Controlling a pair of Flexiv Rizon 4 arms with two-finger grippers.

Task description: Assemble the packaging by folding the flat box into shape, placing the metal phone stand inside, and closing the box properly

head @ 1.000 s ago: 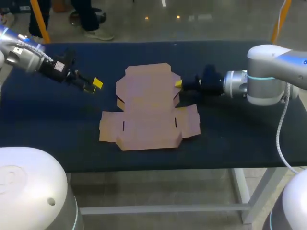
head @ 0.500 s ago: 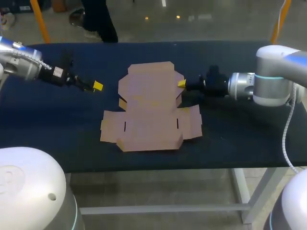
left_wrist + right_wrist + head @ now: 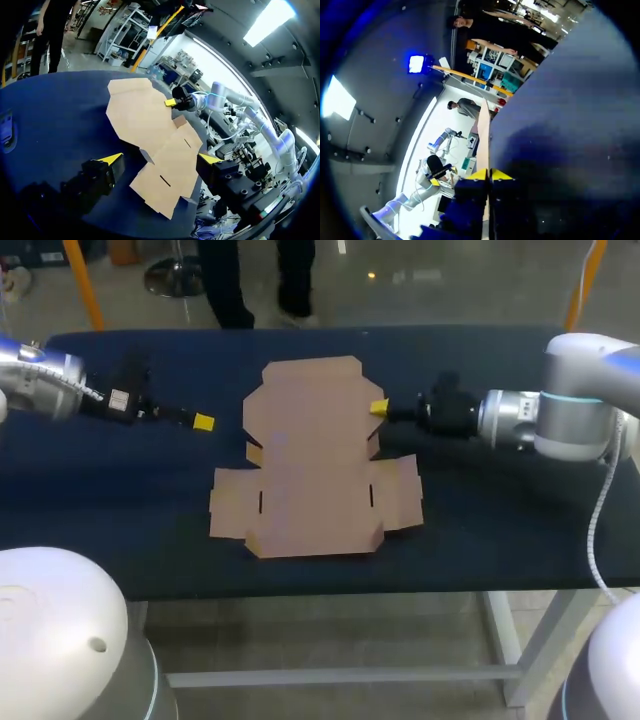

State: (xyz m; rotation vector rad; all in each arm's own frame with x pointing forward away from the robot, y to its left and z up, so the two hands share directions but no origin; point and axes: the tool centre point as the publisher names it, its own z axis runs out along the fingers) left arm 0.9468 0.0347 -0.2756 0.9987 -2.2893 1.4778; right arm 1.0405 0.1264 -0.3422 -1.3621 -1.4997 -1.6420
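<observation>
Head view: box (image 3: pixel 312 455), right tool (image 3: pixel 378 407) farther back

My left arm (image 3: pixel 45 390) lies low and nearly level from the left, its gripper (image 3: pixel 203 421) spread wide, while my right arm (image 3: pixel 560 420) extends level from the right, its gripper (image 3: pixel 378 407) pinched onto the flat box (image 3: pixel 310 460) edge.

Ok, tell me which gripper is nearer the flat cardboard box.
Right. The right gripper is at the right edge of the flat cardboard box, fingers shut on that edge. The left gripper hangs off to its left, apart from it, fingers open.
</observation>
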